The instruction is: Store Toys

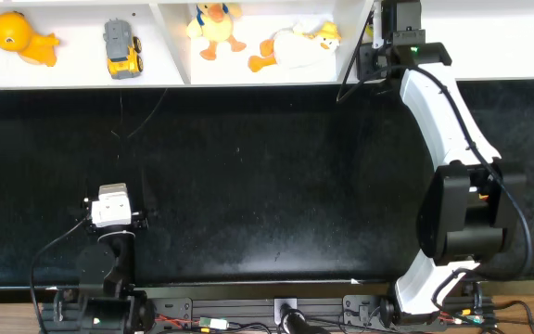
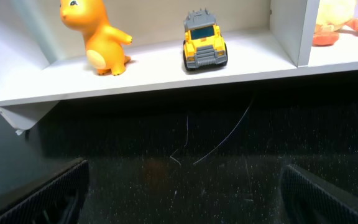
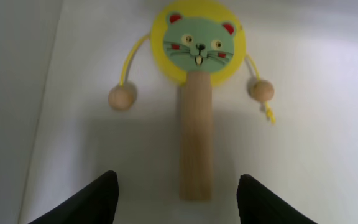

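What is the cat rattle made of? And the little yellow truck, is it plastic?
The cat rattle looks wooden: its handle is bare, pale and faintly grained, the beads match it, and the face looks painted matte. The yellow truck is probably hard plastic: smooth, slightly shiny, with moulded grey parts.

Orange figure: head top cropped by the frame edge. Plush duck: largely cut off at the corner. Right end effector: fingers cropped at the edge.
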You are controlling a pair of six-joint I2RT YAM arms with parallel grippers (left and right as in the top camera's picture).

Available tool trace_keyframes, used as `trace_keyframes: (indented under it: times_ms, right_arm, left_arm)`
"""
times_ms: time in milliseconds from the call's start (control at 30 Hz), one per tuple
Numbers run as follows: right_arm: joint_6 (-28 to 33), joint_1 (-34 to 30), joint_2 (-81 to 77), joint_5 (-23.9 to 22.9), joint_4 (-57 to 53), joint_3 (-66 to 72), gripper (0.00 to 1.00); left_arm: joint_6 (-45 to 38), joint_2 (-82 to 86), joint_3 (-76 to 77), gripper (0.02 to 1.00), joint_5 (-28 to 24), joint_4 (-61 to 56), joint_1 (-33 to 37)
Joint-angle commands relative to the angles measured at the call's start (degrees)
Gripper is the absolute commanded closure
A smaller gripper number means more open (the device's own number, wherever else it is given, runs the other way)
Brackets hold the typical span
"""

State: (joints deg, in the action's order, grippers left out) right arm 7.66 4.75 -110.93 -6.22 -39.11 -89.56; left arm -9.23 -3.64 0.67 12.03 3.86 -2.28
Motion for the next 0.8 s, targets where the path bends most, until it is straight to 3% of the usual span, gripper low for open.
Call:
trace_keyframes:
  times_ms: [33, 433, 800]
  right_arm:
    - [0.0, 1.0, 2.2, 0.3, -2.1, -0.6, 0.347]
    - [-0.4, 1.0, 6.3, 0.1, -5.4, 1.6, 0.325]
    - [-2.3, 0.9, 16.9, -3.0, -2.1, 14.3, 0.323]
  left_arm:
    - [-0.8, 0.6, -0.2, 0.02, -0.6, 0.1, -0.4]
    - [-0.8, 0.6, -0.2, 0.023, -0.6, 0.1, -0.4]
    - [-0.8, 0.6, -0.2, 0.02, -0.6, 0.1, -0.4]
